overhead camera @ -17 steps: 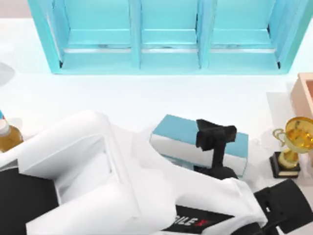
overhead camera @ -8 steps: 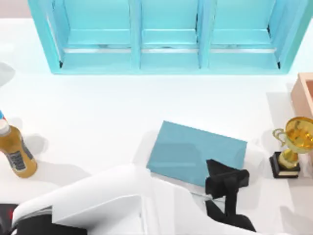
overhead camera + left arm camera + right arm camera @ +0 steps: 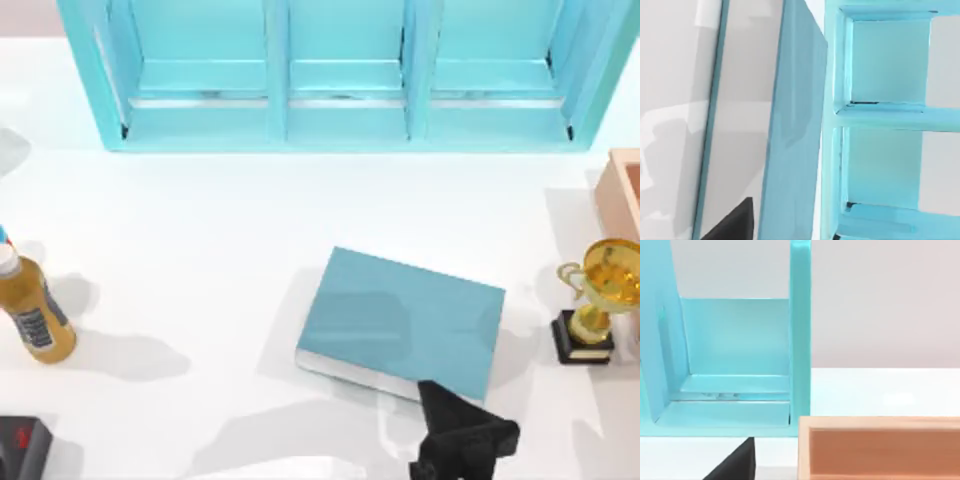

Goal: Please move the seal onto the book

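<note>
The book (image 3: 400,320) lies flat at the table's middle right, teal cover up, with pale page edges along its near side. Its cover is bare. The seal is out of view. My left gripper (image 3: 447,412) hangs just off the book's near right corner, close to the table's front edge. In the left wrist view the book (image 3: 795,130) runs edge-on toward the shelf, with a black part of my left gripper (image 3: 732,225) beside it. My right arm is parked at the right, and a black part of my right gripper (image 3: 735,462) shows in its wrist view.
A turquoise shelf unit (image 3: 340,70) spans the back. An amber bottle (image 3: 30,315) stands at the far left and a gold trophy (image 3: 600,295) right of the book. A tan wooden box (image 3: 625,190) sits at the right edge, seen close as the box (image 3: 880,447).
My left arm has pulled back from above the book toward the table's front edge. It now uncovers the book's whole cover and the bottle. The book has settled flat.
</note>
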{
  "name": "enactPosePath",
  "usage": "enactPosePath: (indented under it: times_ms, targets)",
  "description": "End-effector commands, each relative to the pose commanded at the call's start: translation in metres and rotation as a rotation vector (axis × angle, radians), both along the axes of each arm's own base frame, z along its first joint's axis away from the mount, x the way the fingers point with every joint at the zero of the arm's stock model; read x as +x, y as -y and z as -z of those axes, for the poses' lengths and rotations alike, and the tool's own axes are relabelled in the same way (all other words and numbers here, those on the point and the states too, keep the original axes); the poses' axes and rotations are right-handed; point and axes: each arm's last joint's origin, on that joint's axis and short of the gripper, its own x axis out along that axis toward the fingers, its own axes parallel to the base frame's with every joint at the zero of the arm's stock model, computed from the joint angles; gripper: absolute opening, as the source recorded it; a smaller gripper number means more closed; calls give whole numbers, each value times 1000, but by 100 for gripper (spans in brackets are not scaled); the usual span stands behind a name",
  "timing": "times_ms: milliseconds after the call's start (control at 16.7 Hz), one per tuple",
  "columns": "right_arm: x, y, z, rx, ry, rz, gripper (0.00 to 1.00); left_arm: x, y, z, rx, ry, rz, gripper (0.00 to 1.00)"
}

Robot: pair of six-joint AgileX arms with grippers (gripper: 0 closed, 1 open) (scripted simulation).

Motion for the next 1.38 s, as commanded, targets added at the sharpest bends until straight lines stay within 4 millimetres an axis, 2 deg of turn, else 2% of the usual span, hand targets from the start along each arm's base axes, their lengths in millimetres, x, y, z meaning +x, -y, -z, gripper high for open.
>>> enactPosePath:
  times_ms: [360,660,840,1020,1200,1380]
  targets:
    - [0,0,0,0,0,0,100,-6,-2,-1,11,11,-3,100]
    - [0,0,0,0,0,0,100,6,-4,-7,26,-23,-40,100]
    - [0,0,0,0,0,0,100,33,-13,-22,61,-122,-117,100]
    - [0,0,0,0,0,0,100,72,-32,-46,98,-284,-189,100]
    - [0,0,0,0,0,0,100,116,-68,-75,119,-489,-200,100]
    - [0,0,0,0,0,0,100,151,-121,-105,126,-675,-97,100]
